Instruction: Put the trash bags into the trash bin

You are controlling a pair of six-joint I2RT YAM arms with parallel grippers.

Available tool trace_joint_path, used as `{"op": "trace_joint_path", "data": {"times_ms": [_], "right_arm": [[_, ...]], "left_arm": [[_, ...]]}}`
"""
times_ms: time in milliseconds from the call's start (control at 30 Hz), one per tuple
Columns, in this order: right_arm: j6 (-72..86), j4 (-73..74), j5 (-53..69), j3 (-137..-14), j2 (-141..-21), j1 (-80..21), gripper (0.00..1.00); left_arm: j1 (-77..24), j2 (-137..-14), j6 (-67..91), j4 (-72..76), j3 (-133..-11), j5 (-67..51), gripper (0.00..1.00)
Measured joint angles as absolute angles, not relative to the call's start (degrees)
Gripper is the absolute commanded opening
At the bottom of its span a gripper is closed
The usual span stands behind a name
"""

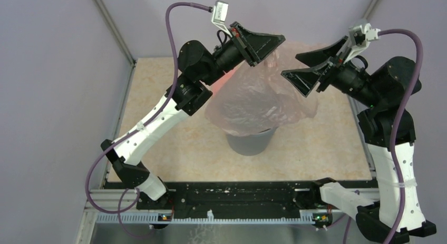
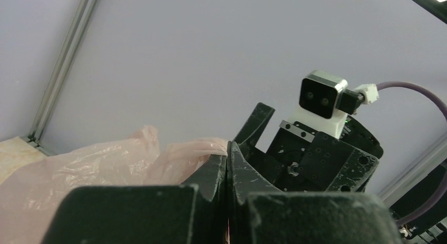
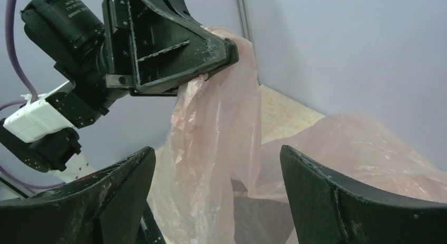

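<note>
Hanging from left gripper [image 1: 279,41] (pinched), trash bag [image 1: 258,99] covers trash bin [image 1: 250,143].

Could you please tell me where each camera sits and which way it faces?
Top external: above and behind the arms, looking down on the table, trash bin and trash bag; both arms show, left gripper and right gripper raised.
Left wrist: on the left arm, looking along its shut fingers at the right gripper and wall.
Right wrist: on the right arm, looking between its open fingers at the left gripper pinching the bag.
Both wrist views share the bag and the opposite gripper.
</note>
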State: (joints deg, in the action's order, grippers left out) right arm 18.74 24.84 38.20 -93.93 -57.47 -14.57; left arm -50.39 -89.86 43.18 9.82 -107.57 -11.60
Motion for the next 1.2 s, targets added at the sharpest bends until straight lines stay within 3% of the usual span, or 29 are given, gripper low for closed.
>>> {"op": "trace_joint_path", "data": {"times_ms": [233,333,400,467,600,767,900,1067,1200], "right_arm": [[19.77,22.31,38.61,-94.21,-61.49,-17.47,0.81],[19.09,22.96,36.82,-94.67,-63.26,-22.00,0.72],[19.00,23.29,35.81,-94.96,-63.94,-23.64,0.60],[18.96,23.49,34.37,-95.00,-64.16,-24.03,0.40],[18.70,24.60,29.67,-95.92,-64.31,-24.23,0.01],[18.61,26.04,23.70,-97.27,-64.29,-24.23,0.00],[18.63,27.18,20.03,-97.27,-64.47,-24.23,0.00],[18.65,28.01,17.12,-97.67,-65.58,-24.23,0.00],[18.65,29.04,15.40,-97.69,-66.57,-24.23,0.00]], "left_arm": [[-50.39,-90.98,43.83,9.56,-108.97,-12.23,0.00],[-50.39,-91.85,44.07,9.23,-109.30,-12.58,0.00],[-50.39,-92.40,44.29,9.02,-109.51,-12.64,0.00],[-50.39,-92.79,44.49,8.69,-109.54,-12.91,0.06],[-50.39,-92.97,44.64,8.49,-109.54,-13.89,0.45],[-50.39,-92.73,44.21,8.67,-109.32,-15.57,0.73],[-50.37,-89.91,43.46,9.28,-105.34,-16.60,0.84],[-50.39,-84.03,41.87,9.28,-98.72,-17.80,0.86],[-50.39,-79.00,39.51,8.25,-95.48,-19.25,0.81]]}}
